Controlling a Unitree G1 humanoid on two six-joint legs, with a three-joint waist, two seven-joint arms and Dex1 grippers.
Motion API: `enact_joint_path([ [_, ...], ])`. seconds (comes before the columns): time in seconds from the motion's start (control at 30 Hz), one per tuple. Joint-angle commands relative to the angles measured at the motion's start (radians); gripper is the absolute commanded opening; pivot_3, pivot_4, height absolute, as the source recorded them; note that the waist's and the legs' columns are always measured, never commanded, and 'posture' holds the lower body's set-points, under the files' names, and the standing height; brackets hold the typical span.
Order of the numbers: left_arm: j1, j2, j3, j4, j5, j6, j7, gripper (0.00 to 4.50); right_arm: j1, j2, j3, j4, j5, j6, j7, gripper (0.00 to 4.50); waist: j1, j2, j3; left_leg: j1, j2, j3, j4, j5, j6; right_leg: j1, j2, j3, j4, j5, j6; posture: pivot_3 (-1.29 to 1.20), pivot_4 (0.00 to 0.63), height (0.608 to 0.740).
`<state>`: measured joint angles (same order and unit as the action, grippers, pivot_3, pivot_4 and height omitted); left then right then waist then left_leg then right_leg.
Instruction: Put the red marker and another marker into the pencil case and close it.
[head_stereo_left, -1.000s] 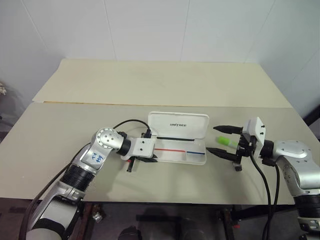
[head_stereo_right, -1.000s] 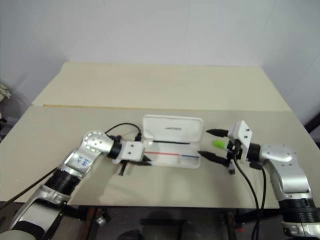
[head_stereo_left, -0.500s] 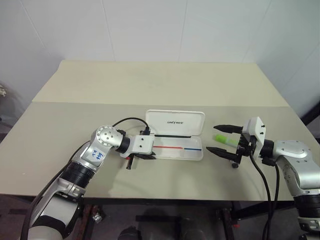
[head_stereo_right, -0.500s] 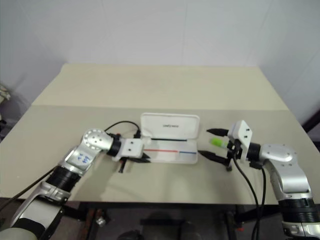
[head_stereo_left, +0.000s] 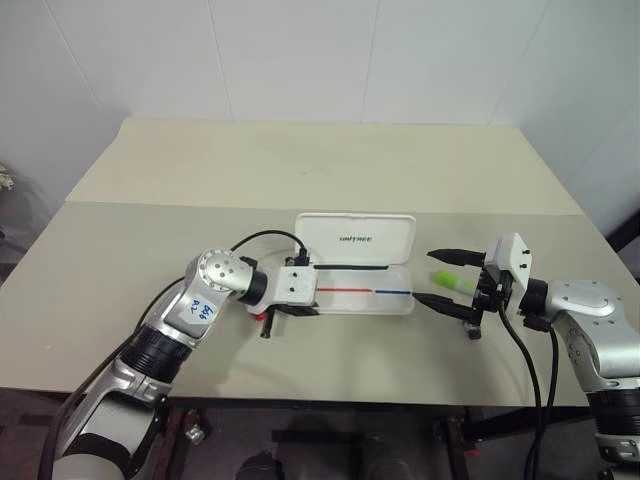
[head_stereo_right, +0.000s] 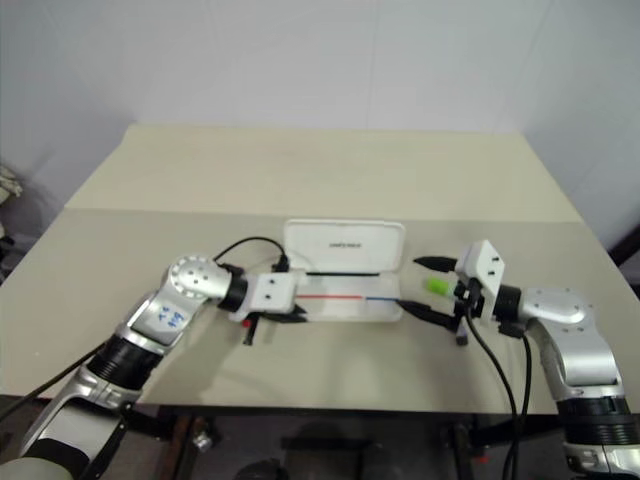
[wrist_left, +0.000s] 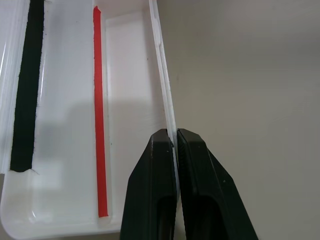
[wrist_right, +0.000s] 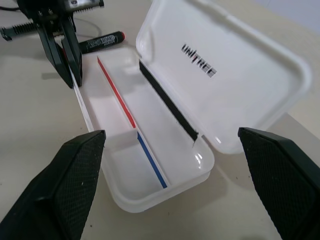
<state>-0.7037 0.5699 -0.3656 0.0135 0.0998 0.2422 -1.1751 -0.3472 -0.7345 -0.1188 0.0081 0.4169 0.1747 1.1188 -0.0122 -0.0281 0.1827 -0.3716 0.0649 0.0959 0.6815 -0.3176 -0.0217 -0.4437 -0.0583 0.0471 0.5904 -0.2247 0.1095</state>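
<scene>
White hard plastic pencil case (head_stereo_left: 362, 288) with rounded corners lies open at the centre of the beige surface (head_stereo_left: 300, 170) in the head views, its lid tilted up toward the back and showing small dark lettering. Inside the tray run a thin red-and-blue stripe and a black strip near the hinge; no pen lies in it.

At the case's left end, the left pincer (head_stereo_left: 300, 309) has its two black fingers pressed together on the tray's thin front wall, which the left wrist view shows pinched between the fingertips (wrist_left: 162, 150).

Short black marker with a red cap end (wrist_right: 102, 41) lies on the surface just outside the case's left end, below the left pincer in the head views and beside it in the right wrist view.

Right of the case, the right pincer (head_stereo_left: 441, 277) is spread wide, one finger above and one below the bright lime-green highlighter (head_stereo_left: 452, 281), which sits between them near the palm; whether it rests on the surface or is touched by the fingers cannot be told. The lower fingertip is just beside the case's right end.
</scene>
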Motion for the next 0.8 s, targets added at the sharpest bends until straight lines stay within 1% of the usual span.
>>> enact_joint_path([
  [0.03, 0.002, 0.013, 0.013, -0.066, -0.014, 0.020, 0.003, 0.01, -0.013, 0.000, -0.014, -0.014, 0.005, -0.017, -0.004, 4.50, 0.000, 0.000, 0.000, 0.000, 0.000, 0.000, 0.000, 0.000, 0.000, 0.000, 0.000, 0.000, 0.000, 0.000, 0.000, 0.00, 0.150, 0.740],
  [0.27, 0.061, 0.018, -0.017, -0.125, 0.001, 0.064, 0.010, 0.01, -0.011, -0.004, -0.022, -0.013, 0.007, -0.017, -0.006, 4.50, -0.007, 0.000, 0.000, 0.000, 0.000, 0.000, 0.000, 0.000, 0.000, 0.000, 0.000, 0.000, 0.000, 0.000, -0.001, 0.00, 0.150, 0.740],
  [0.47, 0.074, 0.026, -0.030, -0.116, 0.027, 0.086, 0.034, 0.01, 0.000, -0.015, -0.038, -0.022, 0.020, -0.011, 0.000, 4.50, -0.014, 0.000, 0.000, 0.000, 0.000, 0.000, 0.000, 0.000, 0.000, 0.000, 0.000, 0.000, 0.000, -0.001, -0.001, 0.00, 0.150, 0.740],
  [0.53, 0.074, 0.026, -0.029, -0.112, 0.027, 0.090, 0.039, 0.57, 0.006, -0.017, -0.045, -0.029, 0.032, -0.007, 0.010, 4.50, -0.014, 0.000, 0.000, 0.000, 0.000, 0.000, 0.000, 0.000, 0.000, 0.000, 0.000, 0.000, 0.000, -0.001, -0.001, 0.00, 0.150, 0.740],
  [0.57, 0.074, 0.027, -0.029, -0.110, 0.028, 0.088, 0.041, 0.78, 0.011, -0.020, -0.049, -0.037, 0.043, 0.001, 0.017, 4.50, -0.015, 0.000, 0.000, 0.000, 0.000, 0.000, 0.000, 0.000, 0.000, 0.000, 0.000, 0.000, 0.000, -0.001, -0.001, 0.00, 0.150, 0.740],
  [0.7, 0.074, 0.026, -0.033, -0.108, 0.028, 0.087, 0.047, 1.98, 0.039, -0.058, -0.060, -0.064, 0.076, 0.030, 0.065, 4.50, -0.014, 0.000, 0.000, 0.000, 0.000, 0.000, 0.000, 0.000, 0.000, 0.000, 0.000, 0.000, 0.000, 0.000, -0.001, 0.00, 0.150, 0.740],
  [0.8, 0.076, 0.029, -0.034, -0.114, 0.025, 0.088, 0.046, 2.96, 0.036, -0.066, -0.061, -0.052, 0.068, 0.022, 0.059, 4.50, -0.014, 0.000, 0.000, 0.000, 0.000, 0.000, 0.000, 0.000, 0.000, 0.000, 0.000, 0.000, 0.000, 0.000, -0.001, 0.00, 0.150, 0.740],
])
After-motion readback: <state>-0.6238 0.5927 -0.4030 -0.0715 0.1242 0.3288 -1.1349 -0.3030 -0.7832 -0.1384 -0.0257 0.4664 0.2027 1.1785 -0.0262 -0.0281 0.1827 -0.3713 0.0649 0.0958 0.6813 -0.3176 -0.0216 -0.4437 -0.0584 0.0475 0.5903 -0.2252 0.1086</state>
